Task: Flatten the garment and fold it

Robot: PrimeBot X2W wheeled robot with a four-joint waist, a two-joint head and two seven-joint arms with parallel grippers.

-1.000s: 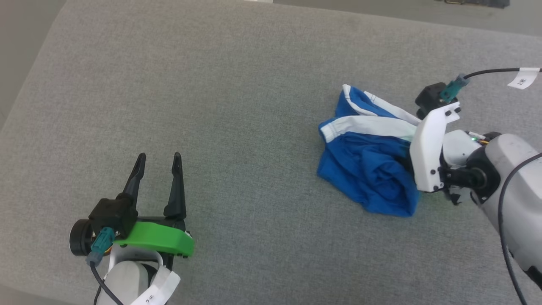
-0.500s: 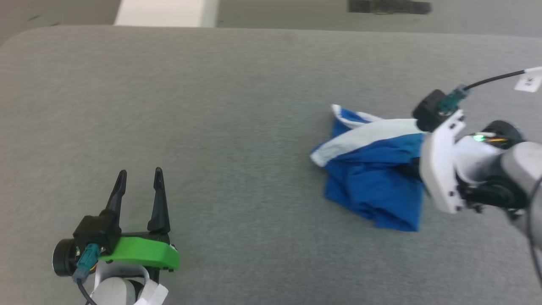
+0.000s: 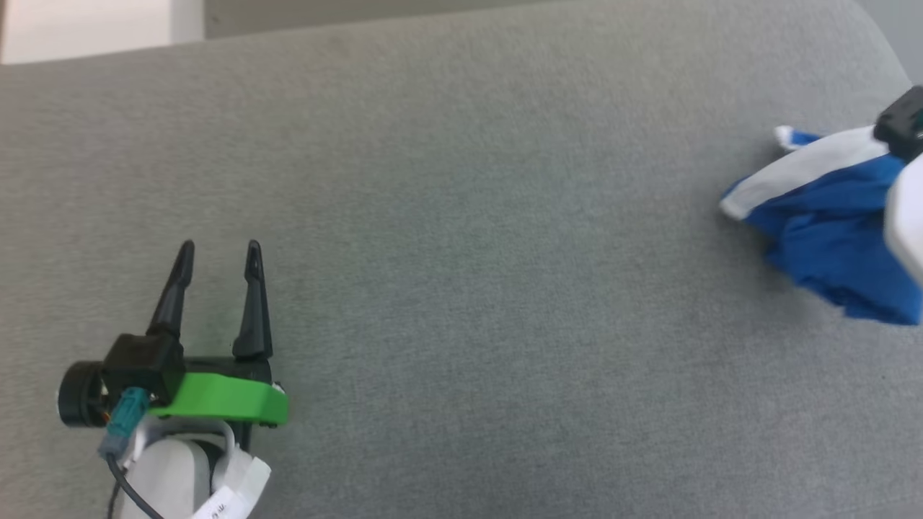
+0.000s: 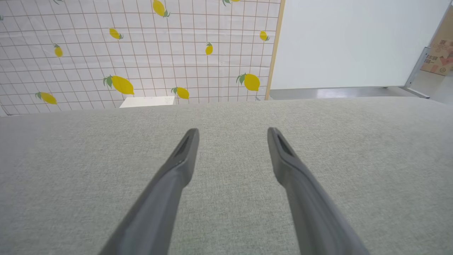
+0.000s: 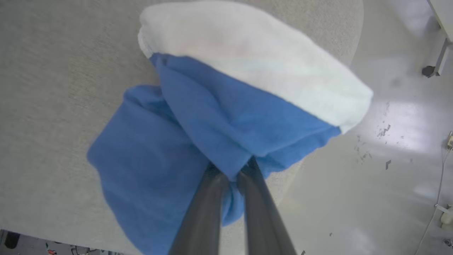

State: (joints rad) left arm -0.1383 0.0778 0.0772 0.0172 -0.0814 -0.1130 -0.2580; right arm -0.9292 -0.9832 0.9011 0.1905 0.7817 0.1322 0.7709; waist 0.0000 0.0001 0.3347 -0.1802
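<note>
The garment is a bunched bright blue cloth with a white band, at the far right of the grey padded table. In the right wrist view my right gripper is shut on a fold of the garment. The cloth hangs from the gripper above the table's rounded corner. In the head view a white bracket of the right wrist covers the garment's right end. My left gripper hovers open at the lower left, far from the garment. Nothing is between its fingers.
Beyond the table's far edge hang a lemon-print sheet and a white wall panel, with a small white box below the sheet. Shiny floor lies past the rounded corner near the garment.
The right gripper has lifted the garment and carried it to the right, so it and the right wrist now sit at the picture's right edge. The right gripper has drawn the garment up into a tighter bunch. The left gripper stays open.
</note>
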